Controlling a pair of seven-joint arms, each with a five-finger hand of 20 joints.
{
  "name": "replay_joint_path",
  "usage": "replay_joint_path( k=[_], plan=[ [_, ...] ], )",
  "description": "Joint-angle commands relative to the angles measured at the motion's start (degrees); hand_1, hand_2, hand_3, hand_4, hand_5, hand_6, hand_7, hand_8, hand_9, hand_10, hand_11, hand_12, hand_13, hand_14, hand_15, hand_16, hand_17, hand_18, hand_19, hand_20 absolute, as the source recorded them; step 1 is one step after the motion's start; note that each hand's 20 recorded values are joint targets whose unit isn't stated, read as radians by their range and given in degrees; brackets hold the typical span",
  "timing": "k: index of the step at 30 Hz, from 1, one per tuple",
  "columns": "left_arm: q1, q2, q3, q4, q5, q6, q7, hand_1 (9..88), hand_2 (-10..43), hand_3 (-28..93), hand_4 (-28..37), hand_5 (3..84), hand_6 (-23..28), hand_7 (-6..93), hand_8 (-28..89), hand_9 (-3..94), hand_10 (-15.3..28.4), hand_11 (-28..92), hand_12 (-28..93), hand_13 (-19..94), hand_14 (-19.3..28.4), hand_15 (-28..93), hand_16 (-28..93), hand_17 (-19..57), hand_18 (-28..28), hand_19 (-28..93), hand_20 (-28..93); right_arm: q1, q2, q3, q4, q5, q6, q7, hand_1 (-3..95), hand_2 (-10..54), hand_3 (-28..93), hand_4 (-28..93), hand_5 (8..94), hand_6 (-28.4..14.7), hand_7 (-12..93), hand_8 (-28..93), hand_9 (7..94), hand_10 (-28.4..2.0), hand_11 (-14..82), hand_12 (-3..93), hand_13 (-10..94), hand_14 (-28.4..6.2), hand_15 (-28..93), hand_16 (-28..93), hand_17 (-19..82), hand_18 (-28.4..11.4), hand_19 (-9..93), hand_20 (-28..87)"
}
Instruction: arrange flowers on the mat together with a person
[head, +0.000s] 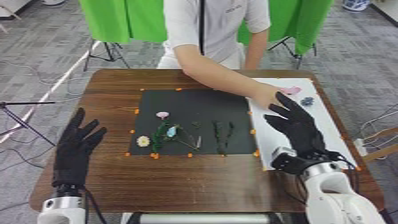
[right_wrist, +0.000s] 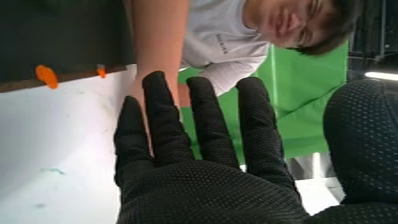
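Several green stems (head: 219, 136): laid on the dark mat (head: 195, 101); arranging judged part done.
Pink bloom (head: 290, 90), blue-grey bloom (head: 307, 101): left on the white sheet (head: 266, 134), likely to be placed.
Daisy (head: 143, 141): white-petalled, yellow-centred, mat's left edge.
Right hand (head: 303, 134): fingers straight, apart, nothing clamped.
Left hand (head: 73, 150): fingers spread.

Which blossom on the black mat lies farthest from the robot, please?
The pale pink blossom; the light blue blossom and white flower lie nearer.
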Motion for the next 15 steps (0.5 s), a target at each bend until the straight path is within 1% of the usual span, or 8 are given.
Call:
replay_joint_path(
  k=[1, 4, 6, 7, 9, 10, 12, 15],
  plan=[
    [0.3, -0.30, 0.32, 0.21, -0.35, -0.25, -0.12, 19.7, 4.4, 76, -28.3, 26.4, -1.9, 11.2, -10, 30.7, 14.2, 13, 12, 25, 19.9, 30, -4, -8.7, 25.2, 49, 6, -1.8, 0.0, 1.4, -0.8, 0.5, -1.2, -1.4, 20.1, 8.5, 68, -26, 36.5, 3.4, 11, -10, 38.3, -13.5, 5.6, 17.4, 31, -18.2, 17, 27, 1, -18.4, 32, 23],
    [0.3, -0.14, 0.41, 0.26, -0.47, -0.16, 0.29, 19.8, 4.4, 76, -28.3, 26.4, -1.8, 11.2, -10, 30.6, 14.2, 13, 12, 25, 19.9, 30, -4, -8.7, 25.2, 49, 6, -2.1, 0.0, 1.7, -0.8, 0.6, -1.1, -1.7, 20.1, 8.5, 68, -26, 36.5, 3.4, 11, -10, 38.4, -13.6, 5.7, 17.3, 31, -18.2, 18, 27, 1, -18.4, 32, 23],
    [0.0, -0.24, 0.43, 0.34, -0.41, -0.32, 0.10, 19.8, 4.4, 76, -28.3, 26.4, -1.8, 11.3, -10, 30.6, 14.2, 13, 12, 25, 19.9, 30, -4, -8.7, 25.2, 49, 6, -2.2, 0.2, 1.6, -0.8, 1.5, -0.6, -2.0, 20.1, 8.5, 67, -26, 36.5, 3.4, 11, -10, 38.5, -13.7, 5.7, 17.3, 31, -18.1, 18, 27, 1, -18.3, 32, 23],
    [0.2, 0.44, 0.78, 0.26, -0.90, 0.28, 0.64, 19.8, 4.4, 76, -28.3, 26.4, -1.8, 11.3, -10, 30.6, 14.2, 13, 12, 25, 19.9, 30, -4, -8.7, 25.2, 49, 6, -2.0, -0.1, 1.9, -0.6, 2.1, -1.5, -1.6, 20.1, 8.5, 68, -26, 36.6, 3.3, 11, -10, 38.5, -13.6, 5.8, 17.3, 31, -18.0, 18, 27, 1, -18.4, 32, 23],
    [-0.1, 0.38, 0.88, 0.33, -0.83, 0.10, 0.57, 19.8, 4.4, 76, -28.3, 26.4, -1.8, 11.4, -10, 30.6, 14.2, 13, 12, 25, 20.0, 30, -4, -8.7, 25.2, 49, 6, -1.9, 0.0, 2.0, -0.5, 3.2, -1.6, -2.1, 20.1, 8.6, 68, -26, 36.7, 3.4, 11, -10, 38.6, -13.7, 5.8, 17.3, 31, -18.0, 18, 27, 1, -18.4, 32, 23],
    [0.0, 0.17, 0.79, 0.25, -0.72, -0.01, 0.32, 19.9, 4.4, 76, -28.3, 26.4, -1.8, 11.4, -10, 30.6, 14.2, 13, 12, 25, 19.9, 30, -4, -8.7, 25.2, 49, 6, 0.1, 1.3, -0.2, -0.5, 3.6, 1.0, -1.2, 20.2, 8.6, 67, -26, 36.7, 3.4, 11, -10, 38.6, -13.7, 5.8, 17.2, 32, -18.0, 18, 27, 1, -18.4, 32, 23],
    [0.0, 0.05, 0.70, 0.20, -0.60, 0.02, 0.17, 20.0, 4.5, 76, -28.3, 26.3, -1.8, 11.4, -10, 30.6, 14.2, 13, 12, 25, 20.0, 30, -4, -8.7, 25.2, 49, 6, 1.4, 2.1, -1.2, -0.5, 3.7, 2.5, -0.6, 20.2, 8.6, 67, -26, 36.7, 3.4, 11, -10, 38.7, -13.7, 5.9, 17.2, 32, -18.0, 19, 26, 1, -18.4, 32, 23],
    [0.4, 0.49, 0.66, -0.01, -0.90, 0.53, 0.34, 20.0, 4.6, 76, -28.3, 26.3, -1.7, 11.4, -10, 30.6, 14.2, 13, 12, 25, 20.1, 30, -4, -8.7, 25.2, 49, 6, 3.6, 2.9, -2.9, -0.2, 3.4, 3.9, 0.4, 20.1, 8.6, 67, -26, 36.8, 3.3, 11, -10, 38.7, -13.7, 5.9, 17.2, 32, -17.8, 19, 26, 1, -18.4, 32, 23]
  ],
)
